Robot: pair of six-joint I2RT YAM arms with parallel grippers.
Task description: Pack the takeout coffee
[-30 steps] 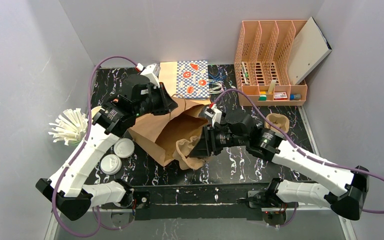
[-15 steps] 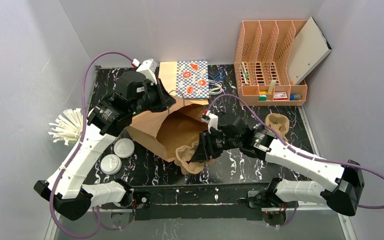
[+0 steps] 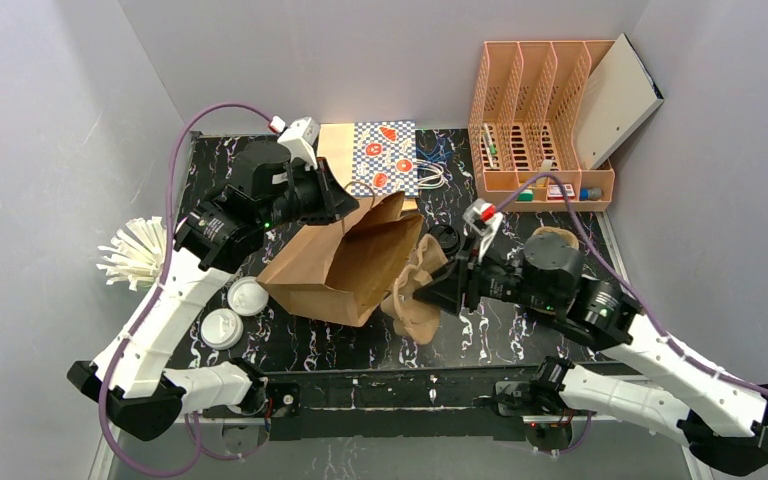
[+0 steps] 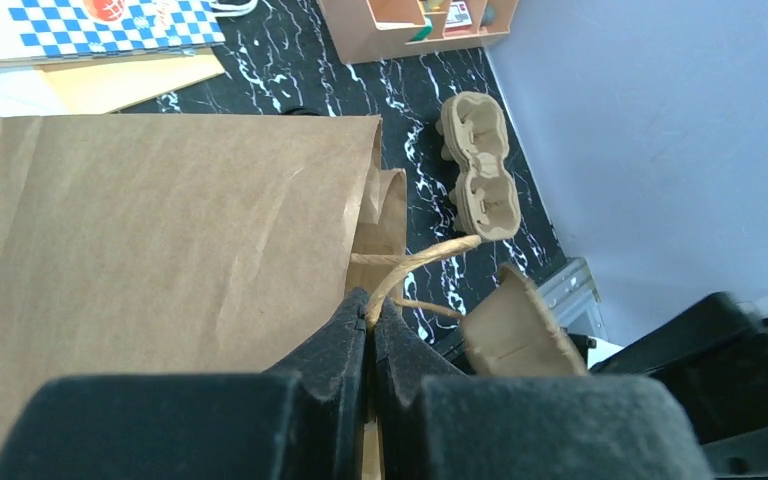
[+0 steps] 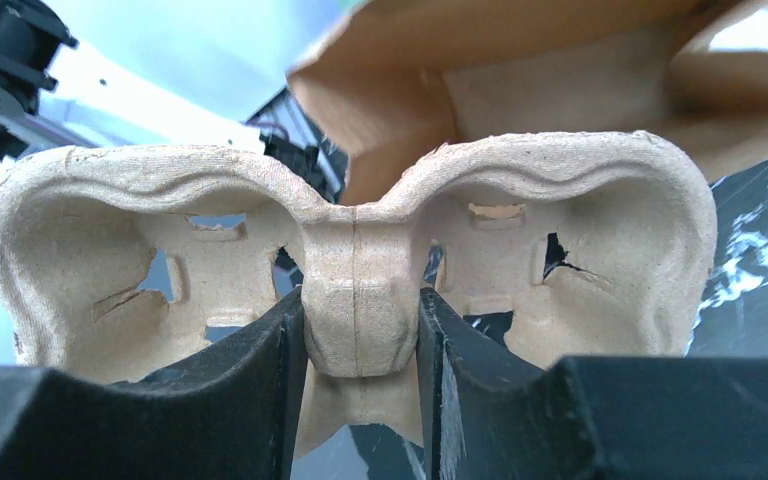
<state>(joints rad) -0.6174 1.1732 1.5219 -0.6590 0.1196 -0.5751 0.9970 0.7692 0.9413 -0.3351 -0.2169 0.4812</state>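
Two takeout coffee cups, seen from above as round white lids (image 3: 247, 296) (image 3: 222, 328), stand at the left beside my left arm. A brown paper bag (image 3: 345, 265) (image 4: 160, 230) lies in the middle with its mouth toward the right. My left gripper (image 3: 345, 205) (image 4: 370, 320) is shut on the bag's twine handle (image 4: 415, 265). My right gripper (image 3: 442, 290) (image 5: 358, 330) is shut on the central ridge of a pulp cup carrier (image 3: 415, 290) (image 5: 355, 250) (image 4: 515, 330), held just outside the bag's mouth. The carrier's pockets are empty.
A second pulp carrier (image 3: 555, 245) (image 4: 480, 165) lies at the right, and a loose black lid (image 3: 445, 238) sits behind the held carrier. An orange file organiser (image 3: 540, 110), a checkered paper bag (image 3: 385, 158) and a bunch of white straws (image 3: 140, 252) ring the work area.
My right arm has drawn back to the right with the carrier, away from the bag's mouth. The bag has shifted and its mouth looks narrower. My left gripper keeps the handle.
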